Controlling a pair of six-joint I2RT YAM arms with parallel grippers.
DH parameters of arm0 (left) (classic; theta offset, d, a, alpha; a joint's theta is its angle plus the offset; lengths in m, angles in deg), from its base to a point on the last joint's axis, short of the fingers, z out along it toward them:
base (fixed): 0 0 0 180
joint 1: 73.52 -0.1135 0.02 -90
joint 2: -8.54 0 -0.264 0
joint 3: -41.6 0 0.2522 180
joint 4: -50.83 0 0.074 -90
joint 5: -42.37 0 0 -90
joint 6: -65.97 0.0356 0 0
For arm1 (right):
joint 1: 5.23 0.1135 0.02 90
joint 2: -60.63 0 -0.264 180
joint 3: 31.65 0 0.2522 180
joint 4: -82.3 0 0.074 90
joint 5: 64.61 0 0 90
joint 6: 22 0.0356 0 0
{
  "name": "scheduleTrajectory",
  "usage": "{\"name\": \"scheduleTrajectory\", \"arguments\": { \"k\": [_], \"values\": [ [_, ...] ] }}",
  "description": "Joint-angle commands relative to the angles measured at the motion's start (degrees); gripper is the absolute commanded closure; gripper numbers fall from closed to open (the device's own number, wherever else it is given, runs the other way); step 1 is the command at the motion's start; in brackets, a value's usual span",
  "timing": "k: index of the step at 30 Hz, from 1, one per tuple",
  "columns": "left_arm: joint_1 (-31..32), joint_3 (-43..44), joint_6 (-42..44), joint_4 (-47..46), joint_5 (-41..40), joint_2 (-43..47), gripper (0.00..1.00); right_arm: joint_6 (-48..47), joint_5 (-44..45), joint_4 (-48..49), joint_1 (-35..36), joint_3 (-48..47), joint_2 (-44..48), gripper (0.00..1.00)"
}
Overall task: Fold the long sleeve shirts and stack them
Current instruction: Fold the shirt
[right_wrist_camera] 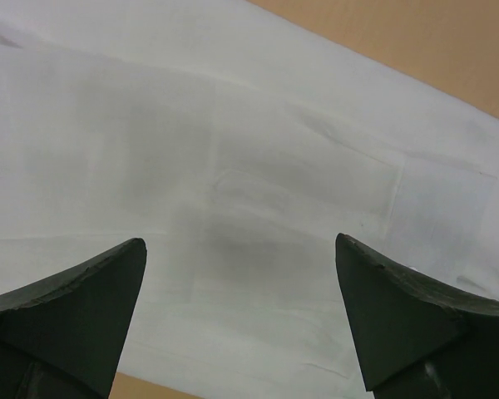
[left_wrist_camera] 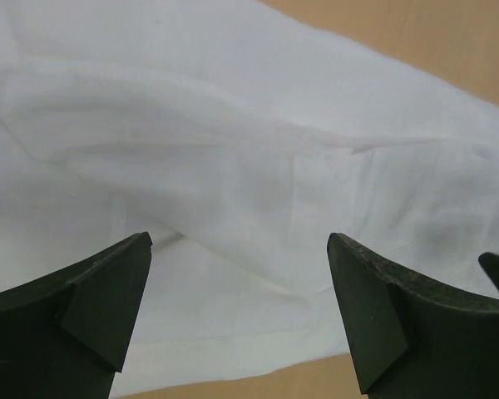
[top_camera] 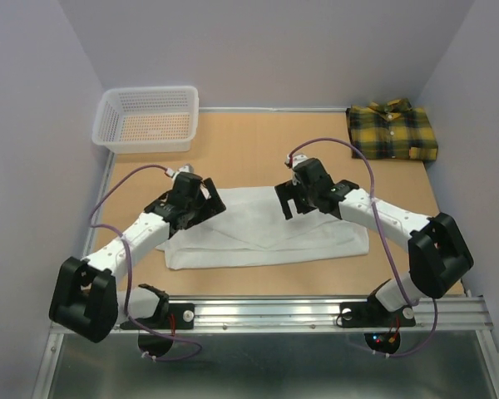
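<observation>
The white shirt [top_camera: 266,233] lies partly folded into a long band across the middle of the table. It fills the left wrist view [left_wrist_camera: 233,150] and the right wrist view [right_wrist_camera: 249,166]. My left gripper [top_camera: 201,202] hovers over the shirt's left end, open and empty [left_wrist_camera: 239,249]. My right gripper [top_camera: 289,199] hovers over the shirt's upper right part, open and empty [right_wrist_camera: 241,249]. The yellow-and-dark-green plaid shirt [top_camera: 392,130] lies folded at the far right corner, away from both grippers.
A white mesh basket [top_camera: 148,118] stands at the far left corner. The tan table [top_camera: 258,150] shows between the basket and the plaid shirt. A metal rail [top_camera: 316,312] runs along the near edge. Grey walls close in the left, right and back.
</observation>
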State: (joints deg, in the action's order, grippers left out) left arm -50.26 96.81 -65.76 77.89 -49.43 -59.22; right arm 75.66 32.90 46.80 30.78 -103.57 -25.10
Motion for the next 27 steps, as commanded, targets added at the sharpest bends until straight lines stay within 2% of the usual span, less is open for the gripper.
{"name": "scheduleTrajectory", "arguments": {
  "k": [1, 6, 16, 22, 27],
  "values": [
    [4.6, 4.4, -0.9, 2.1, -3.5, -7.5, 0.02, -1.7, 5.6, -2.6, -0.1, -2.4, -2.2, 0.01],
    [6.4, 7.5, 0.5, 0.1, -5.2, -16.8, 0.12, 0.1, 6.9, -3.3, -0.1, -1.3, -6.2, 0.06],
    [6.6, 19.2, 7.0, -2.3, -8.6, -33.0, 0.14, 9.6, 0.7, -8.7, -0.1, 2.1, -11.1, 0.10],
    [6.9, 31.8, 15.3, -3.9, -7.9, -43.9, 0.13, 17.9, -5.6, -11.2, -0.1, 6.7, -9.3, 0.10],
    [7.4, 45.6, 20.9, -4.0, -5.6, -52.5, 0.12, 23.1, -12.5, -10.5, 0.6, 9.5, -5.9, 0.10]
  ]
}}
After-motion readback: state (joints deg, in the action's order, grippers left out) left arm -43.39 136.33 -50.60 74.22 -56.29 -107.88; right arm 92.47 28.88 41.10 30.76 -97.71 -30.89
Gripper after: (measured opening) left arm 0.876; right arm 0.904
